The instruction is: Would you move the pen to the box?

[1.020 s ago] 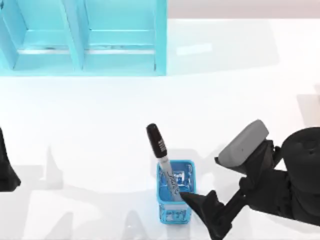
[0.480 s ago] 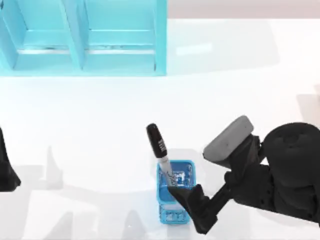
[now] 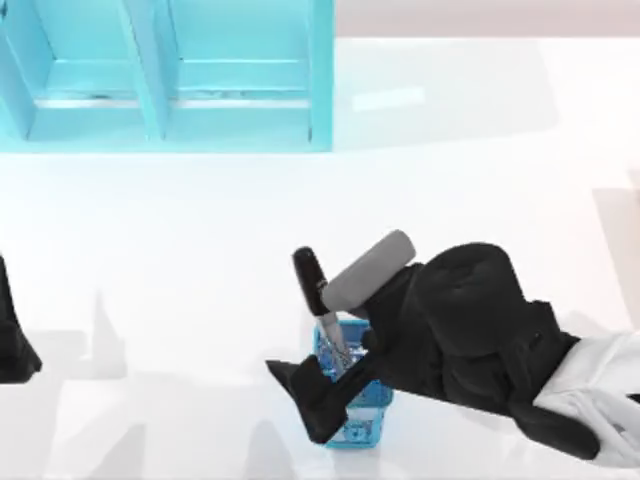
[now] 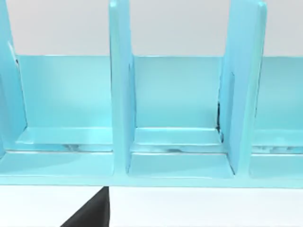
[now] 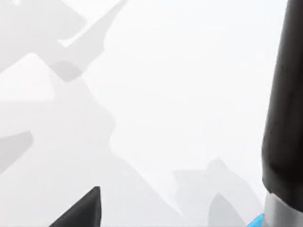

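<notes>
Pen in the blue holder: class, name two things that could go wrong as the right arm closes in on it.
1. The pen stands tilted in the holder, and the right gripper sits low beside it; a push could tip the light holder over.
2. The arm covers much of the barrel from above, so the fingers might close off-centre and let the pen slip.
The left arm is parked at the table's left edge.

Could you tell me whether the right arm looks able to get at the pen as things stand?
Probably yes. The right gripper is right at the blue holder, beside the pen, which stands tilted in it with its black cap free above the rim. Nothing lies between them, though a grasp isn't visible.
</notes>
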